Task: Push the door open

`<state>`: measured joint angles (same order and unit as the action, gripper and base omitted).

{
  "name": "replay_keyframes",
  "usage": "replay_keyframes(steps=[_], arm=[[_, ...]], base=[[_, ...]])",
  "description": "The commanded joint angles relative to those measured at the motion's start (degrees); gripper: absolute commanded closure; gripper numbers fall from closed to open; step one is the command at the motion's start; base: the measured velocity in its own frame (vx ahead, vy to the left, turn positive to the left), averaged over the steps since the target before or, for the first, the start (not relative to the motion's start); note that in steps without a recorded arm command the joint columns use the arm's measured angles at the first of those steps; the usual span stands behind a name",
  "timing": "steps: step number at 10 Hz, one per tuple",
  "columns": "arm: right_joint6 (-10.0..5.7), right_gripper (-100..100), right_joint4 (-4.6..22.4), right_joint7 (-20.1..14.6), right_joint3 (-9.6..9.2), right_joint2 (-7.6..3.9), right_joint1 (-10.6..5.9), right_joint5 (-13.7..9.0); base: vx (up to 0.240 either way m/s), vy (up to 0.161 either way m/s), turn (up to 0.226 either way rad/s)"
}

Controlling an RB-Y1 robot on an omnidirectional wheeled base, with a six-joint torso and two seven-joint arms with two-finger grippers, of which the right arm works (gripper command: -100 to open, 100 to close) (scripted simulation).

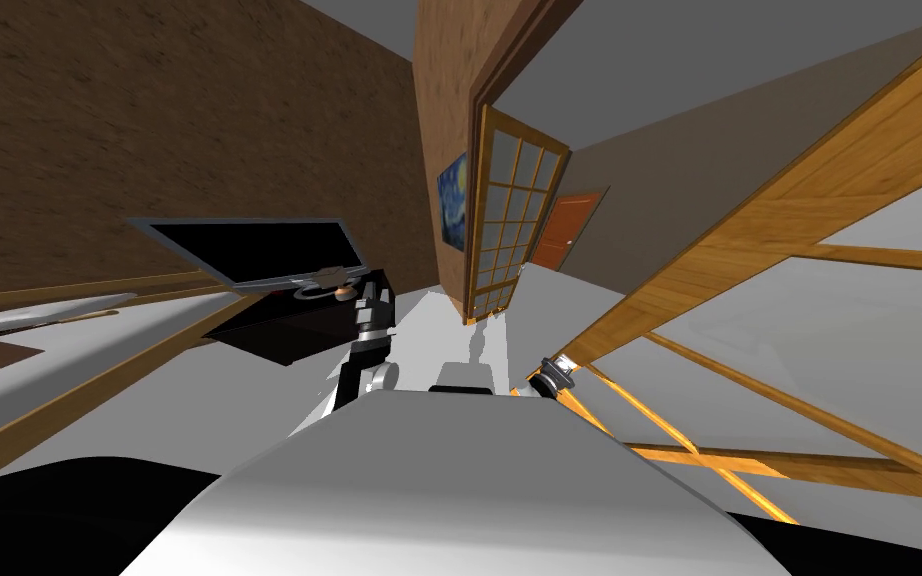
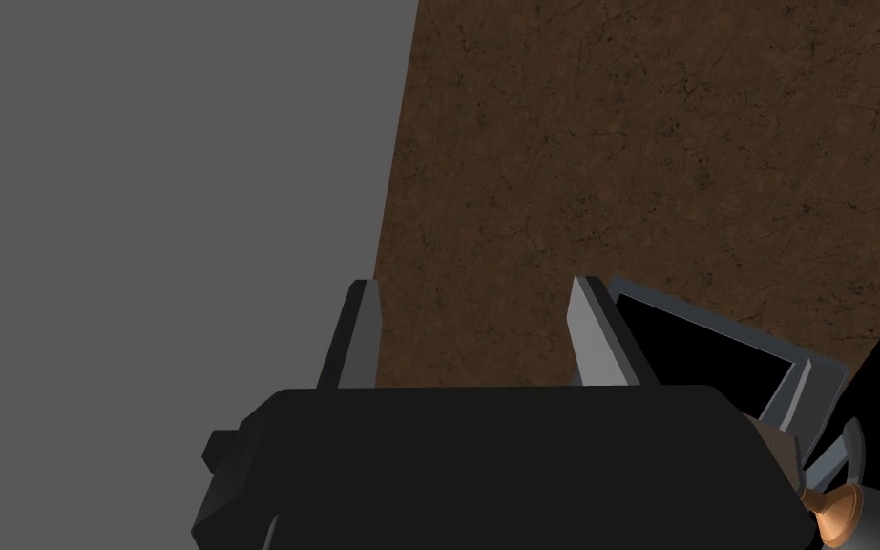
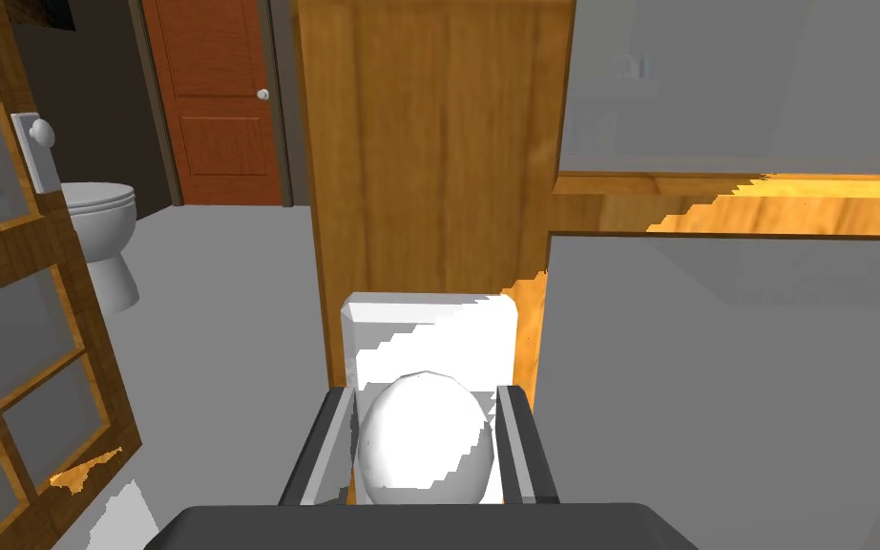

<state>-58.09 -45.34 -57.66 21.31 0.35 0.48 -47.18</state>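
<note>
Gripping the white knob (image 3: 424, 439), the right tool (image 3: 426, 393) has its two fingers narrowed onto the knob's sides, seemingly touching it, though the contact is hard to confirm. The knob sits on a white backplate (image 3: 429, 320) fixed to the door (image 3: 429, 143), a golden wood frame with large pale grey panes (image 3: 743, 382), close on my right in the head view. Beyond it stand a second wooden door of small glass panes (image 3: 9, 315), a white toilet (image 3: 99, 215) with its lid down, and a red-brown door (image 3: 219, 95). The left tool (image 2: 471, 286) is spread apart and empty, facing a brown wall (image 2: 667, 143) beside a flat screen (image 1: 259, 250).
</note>
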Motion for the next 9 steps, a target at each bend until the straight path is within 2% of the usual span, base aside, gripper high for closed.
replay_keyframes(steps=[1, 3, 6, 7, 9], arm=[[-0.14, 100, -0.03, 0.00, 0.07, -0.02, 0.05, -0.02], [-0.10, 100, 0.04, 0.23, 1.21, -1.23, 0.16, -1.04], [-0.24, 100, 0.07, 0.51, 2.68, -2.33, 0.34, -2.30], [-0.24, 100, 0.07, 0.51, 2.68, -2.33, 0.34, -2.30], [-0.37, 100, 0.10, 0.78, 4.12, -3.13, 0.52, -3.53]], base=[[0.000, 0.000, 0.000], [0.125, -0.072, -0.033], [0.147, -0.128, -0.039], [0.140, -0.115, -0.056], [0.169, -0.144, -0.044]])
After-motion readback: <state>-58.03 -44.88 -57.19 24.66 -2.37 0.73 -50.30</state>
